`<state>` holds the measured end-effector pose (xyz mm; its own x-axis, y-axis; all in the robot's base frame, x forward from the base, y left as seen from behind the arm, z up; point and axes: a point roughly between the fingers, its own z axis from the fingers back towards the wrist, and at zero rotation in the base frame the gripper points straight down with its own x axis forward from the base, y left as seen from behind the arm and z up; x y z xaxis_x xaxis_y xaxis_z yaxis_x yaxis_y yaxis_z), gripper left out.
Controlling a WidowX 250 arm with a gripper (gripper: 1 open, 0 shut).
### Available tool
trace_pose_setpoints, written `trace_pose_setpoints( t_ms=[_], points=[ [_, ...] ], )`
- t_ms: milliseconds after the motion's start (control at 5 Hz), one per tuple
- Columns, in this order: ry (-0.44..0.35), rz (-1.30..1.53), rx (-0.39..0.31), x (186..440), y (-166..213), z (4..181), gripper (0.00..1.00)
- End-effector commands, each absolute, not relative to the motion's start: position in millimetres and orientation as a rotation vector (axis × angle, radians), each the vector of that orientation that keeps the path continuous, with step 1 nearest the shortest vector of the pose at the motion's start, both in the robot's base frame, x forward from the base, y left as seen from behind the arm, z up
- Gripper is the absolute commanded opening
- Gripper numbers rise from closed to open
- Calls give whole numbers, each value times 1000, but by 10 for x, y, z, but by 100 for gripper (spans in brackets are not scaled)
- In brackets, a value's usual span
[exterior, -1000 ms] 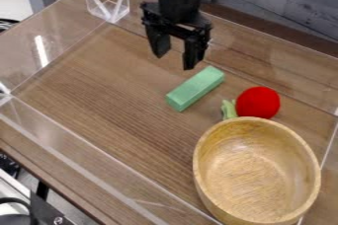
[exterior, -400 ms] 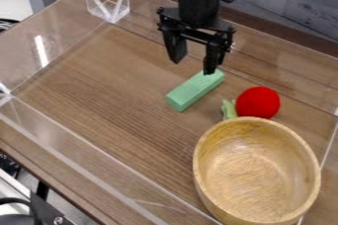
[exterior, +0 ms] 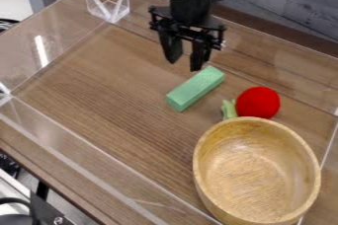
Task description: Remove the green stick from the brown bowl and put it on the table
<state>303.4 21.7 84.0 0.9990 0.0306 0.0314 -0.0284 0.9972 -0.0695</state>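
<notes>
Camera: see the green stick near the middle of the frame, lying flat and aslant on the table, wholly outside the brown bowl at the lower right. Find the gripper in the upper middle, above and beyond the stick, with fingers apart and nothing between them. Note the red ball at right of centre, just beyond the bowl's rim, with its green stem pointing left, near the stick but apart from it.

Judge the task as good as done; leave the stick alone and simply draw back. If ever regrasping, treat as probably light and fairly stiff, perhaps a little slippery on those smooth flat faces, and not likely fragile. Take hold across the narrow width at mid-length, square to the long sides, to avoid twisting or tipping. Beware of pinching too near an end, or of nudging the ball.
</notes>
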Motion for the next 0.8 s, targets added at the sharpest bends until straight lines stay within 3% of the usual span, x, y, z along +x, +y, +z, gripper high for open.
trace_pose_setpoints(
  t_ms=[0, 200, 600],
  points=[
    [-137, 53, -69, 3121, 338, 1203, 100],
    [-174, 84, -55, 3061, 594, 1199, 100],
    [-213, 103, -23, 3096, 1122, 965, 100]
  ],
)
